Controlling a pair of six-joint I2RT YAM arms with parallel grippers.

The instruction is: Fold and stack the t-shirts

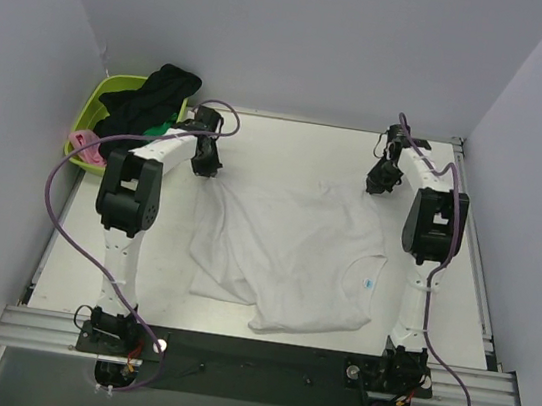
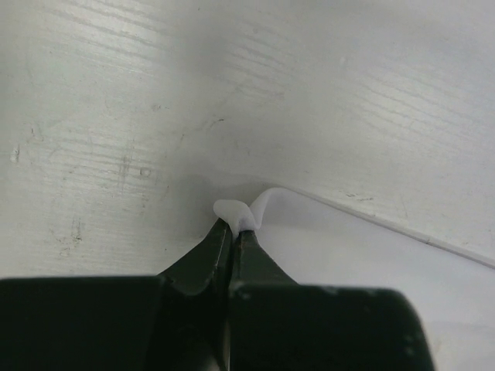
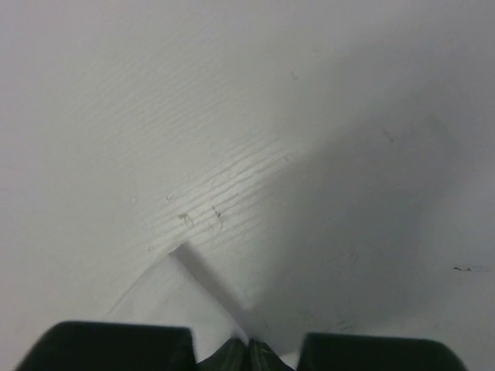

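Across the middle of the pale table (image 1: 289, 145), seen from the overhead camera, a large plain white t-shirt (image 1: 289, 251) lay spread out and rumpled. Its collar sat toward the right, with a small blue label (image 1: 368, 283) inside the neck. Soft creases ran across the body and the near hem bunched unevenly.

At the far left corner stood a lime green basket (image 1: 97, 108). A black t-shirt (image 1: 160, 97) was heaped over its rim, with a green t-shirt (image 1: 163, 128) tucked beneath it and a pink t-shirt (image 1: 82, 146) at its near end.

The left gripper (image 1: 206, 164) met the white t-shirt's far left corner, and the right gripper (image 1: 380, 183) reached its far right corner. From this height the fingers were too small to read.

The wrist cameras filled that gap. In the left wrist view, the left gripper (image 2: 232, 228) had its dark fingers pressed together, with a small curl of the white t-shirt (image 2: 371, 263) pinched between the tips, low over the scuffed table (image 2: 116, 116). In the right wrist view, the right gripper (image 3: 247, 349) showed only at the bottom edge, its fingertips drawn together. A raised ridge of the white t-shirt (image 3: 178, 305) ran straight into them from a lifted corner. Neither wrist view showed the basket or the other garments.
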